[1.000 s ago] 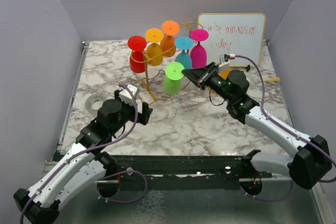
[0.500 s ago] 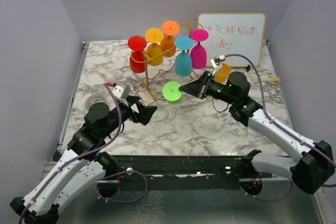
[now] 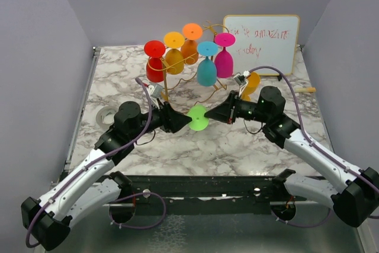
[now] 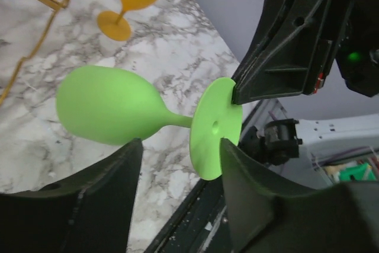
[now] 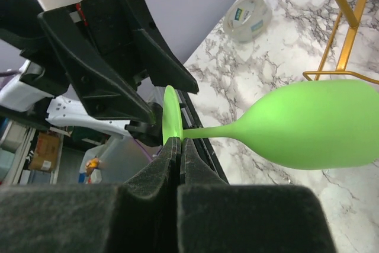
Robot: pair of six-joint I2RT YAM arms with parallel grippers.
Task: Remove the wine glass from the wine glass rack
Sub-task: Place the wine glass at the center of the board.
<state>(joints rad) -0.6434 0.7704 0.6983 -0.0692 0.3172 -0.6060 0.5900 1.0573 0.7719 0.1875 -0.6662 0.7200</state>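
The green wine glass (image 3: 198,118) is off the gold wire rack (image 3: 166,90) and hangs sideways in the air in front of it. My right gripper (image 3: 211,115) is shut on the rim of its foot (image 5: 170,124), and the bowl (image 5: 317,125) points away to the back. My left gripper (image 3: 186,122) is open, its jaws either side of the stem and foot (image 4: 216,127) without touching. The bowl (image 4: 106,114) lies above the left finger (image 4: 100,199). Several coloured glasses still hang upside down on the rack, among them a teal one (image 3: 206,69).
An orange glass (image 3: 251,81) stands on the marble table (image 3: 237,140) behind my right arm. The white-board (image 3: 263,42) leans at the back right. A tape roll (image 3: 105,115) lies at the left, beside my left arm.
My right gripper has brought the green glass down and forward, tipped sideways. My left arm has swung right and its open jaws now sit around the glass's stem and foot.
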